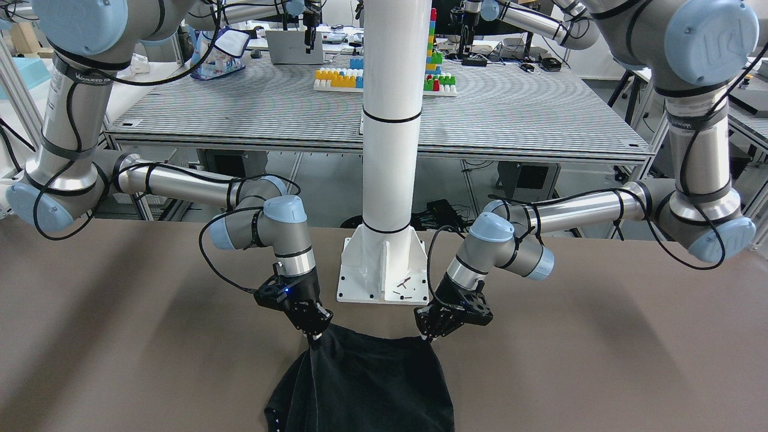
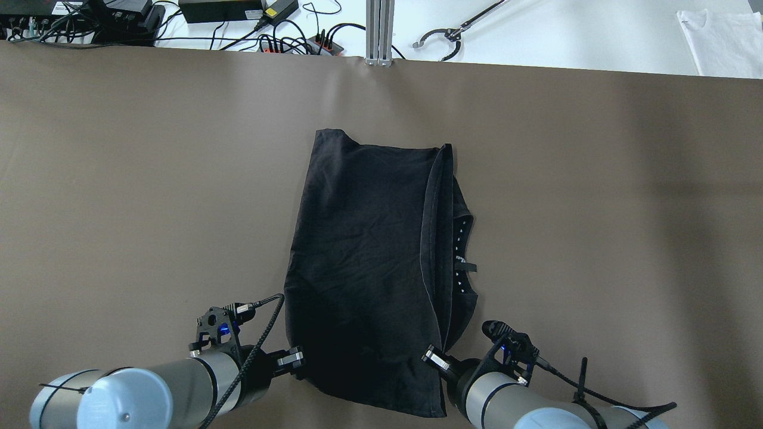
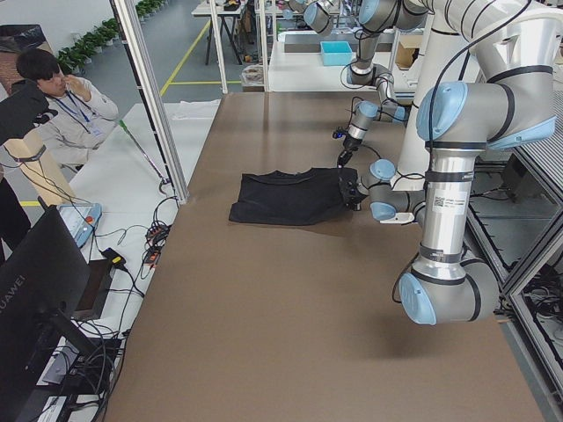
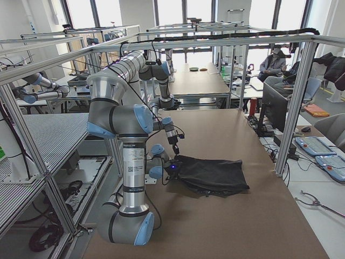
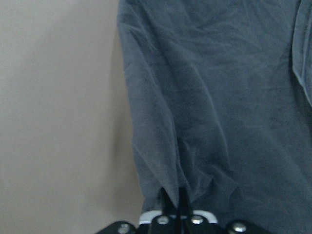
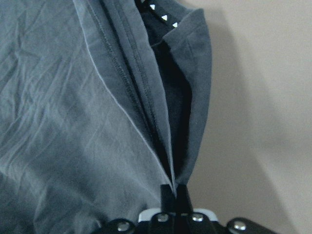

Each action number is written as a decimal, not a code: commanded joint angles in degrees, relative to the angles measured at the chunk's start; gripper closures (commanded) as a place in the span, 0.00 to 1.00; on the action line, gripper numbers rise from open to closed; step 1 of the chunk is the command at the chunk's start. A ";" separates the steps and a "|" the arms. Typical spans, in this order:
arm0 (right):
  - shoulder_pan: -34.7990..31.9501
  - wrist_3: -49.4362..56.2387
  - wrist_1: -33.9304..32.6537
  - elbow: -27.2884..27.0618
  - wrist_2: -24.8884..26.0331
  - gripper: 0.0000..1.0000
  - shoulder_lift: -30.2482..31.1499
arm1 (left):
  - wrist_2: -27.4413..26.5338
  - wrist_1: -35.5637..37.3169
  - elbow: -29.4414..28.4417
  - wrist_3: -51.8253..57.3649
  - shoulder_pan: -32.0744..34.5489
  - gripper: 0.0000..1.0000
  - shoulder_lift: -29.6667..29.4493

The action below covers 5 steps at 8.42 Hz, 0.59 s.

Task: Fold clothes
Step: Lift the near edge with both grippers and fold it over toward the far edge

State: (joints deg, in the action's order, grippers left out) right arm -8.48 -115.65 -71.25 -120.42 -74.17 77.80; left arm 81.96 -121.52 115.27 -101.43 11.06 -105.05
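The black garment (image 2: 369, 256) lies on the brown table (image 2: 149, 179), folded lengthwise, with a seamed edge doubled over along its right side. Small white print marks (image 2: 459, 238) peek from under that fold. My left gripper (image 2: 296, 360) is shut on the garment's near left corner; the left wrist view shows its tips (image 5: 174, 197) pinching the fabric (image 5: 219, 97). My right gripper (image 2: 432, 357) is shut on the near right corner, its tips (image 6: 174, 190) pinching the layered hem (image 6: 146, 97). In the front view the near edge (image 1: 366, 384) is raised between the left gripper (image 1: 429, 336) and the right gripper (image 1: 313, 339).
The white pole's base (image 1: 384, 270) stands just behind the grippers at the robot's edge of the table. Cables and power bricks (image 2: 238, 18) line the far edge. A white cloth (image 2: 721, 36) lies beyond the far right corner. An operator (image 3: 66, 105) sits past the far side.
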 commanded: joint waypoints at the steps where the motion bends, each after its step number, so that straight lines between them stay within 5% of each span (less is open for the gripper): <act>1: 0.75 0.07 -1.61 -7.27 0.34 1.00 1.48 | 6.33 17.57 12.24 1.57 4.19 1.00 -4.16; 5: -4.60 0.25 -9.05 -13.60 -1.24 1.00 0.78 | 18.66 28.78 11.12 6.24 18.36 1.00 -12.89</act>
State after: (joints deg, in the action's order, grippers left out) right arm -10.77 -115.44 -75.38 -130.82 -74.41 79.13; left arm 96.26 -96.84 126.72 -96.80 23.95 -114.71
